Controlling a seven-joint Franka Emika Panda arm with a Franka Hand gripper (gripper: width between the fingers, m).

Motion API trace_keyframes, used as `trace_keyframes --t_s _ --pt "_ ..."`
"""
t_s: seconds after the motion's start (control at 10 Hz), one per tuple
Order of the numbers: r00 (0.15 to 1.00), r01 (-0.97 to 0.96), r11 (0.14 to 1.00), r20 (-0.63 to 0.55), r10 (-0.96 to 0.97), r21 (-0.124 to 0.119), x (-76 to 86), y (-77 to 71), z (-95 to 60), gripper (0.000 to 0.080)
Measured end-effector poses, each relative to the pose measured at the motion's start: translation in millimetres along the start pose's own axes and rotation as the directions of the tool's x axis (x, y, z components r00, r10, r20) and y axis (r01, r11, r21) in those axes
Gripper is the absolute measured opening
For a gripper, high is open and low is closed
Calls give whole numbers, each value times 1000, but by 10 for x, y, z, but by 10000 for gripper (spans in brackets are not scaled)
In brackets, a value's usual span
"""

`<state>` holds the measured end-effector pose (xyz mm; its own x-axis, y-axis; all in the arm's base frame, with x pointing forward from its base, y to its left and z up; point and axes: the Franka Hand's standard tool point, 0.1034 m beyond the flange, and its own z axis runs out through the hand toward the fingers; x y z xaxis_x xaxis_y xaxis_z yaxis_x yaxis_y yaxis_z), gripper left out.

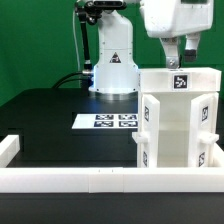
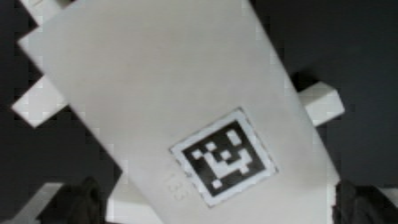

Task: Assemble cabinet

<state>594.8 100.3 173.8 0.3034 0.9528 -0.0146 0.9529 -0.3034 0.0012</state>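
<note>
The cabinet (image 1: 178, 122) stands upright near the table's (image 1: 50, 110) front right corner, against the rail (image 1: 100, 179), so it stays put. The gripper (image 1: 180, 52) hangs just above its top; it is open, not pinching anything.

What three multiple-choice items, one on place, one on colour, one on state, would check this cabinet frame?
1. Where does the cabinet stand in the exterior view?
A. at that view's right, by the rail
B. at that view's left
C. on the marker board

2. What colour is the table top?
A. white
B. black
C. green

3. How is the gripper placed?
A. resting on the marker board
B. down by the low white rail
C. just above the cabinet's top panel

Key: 1 A, it rises at the right behind the rail; 2 B, the surface is black; 3 C, its fingers hang over the tagged top.
</note>
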Motion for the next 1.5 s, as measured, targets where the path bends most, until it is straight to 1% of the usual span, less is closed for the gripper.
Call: trace_keyframes --t_s 0.1,0.3,0.4,0.5,0.8,1.0,1.1,1.4,1.5 --pt "991 135 991 23 -135 -3 -25 4 20 648" --pt "948 314 949 64 -313 -6 15 -17 52 648" --pt "940 333 943 72 -333 4 1 -20 100 648" --pt "950 303 953 77 -304 16 -27 -15 135 648" --pt "957 278 960 80 -279 25 -26 -41 211 648" --pt "965 248 968 81 -249 25 -57 -28 223 648" --pt "965 248 969 82 -249 25 -62 -26 224 551" --pt "996 15 1000 84 -15 7 -62 -27 227 554" --pt "990 -115 993 77 114 1 -86 -12 225 554"
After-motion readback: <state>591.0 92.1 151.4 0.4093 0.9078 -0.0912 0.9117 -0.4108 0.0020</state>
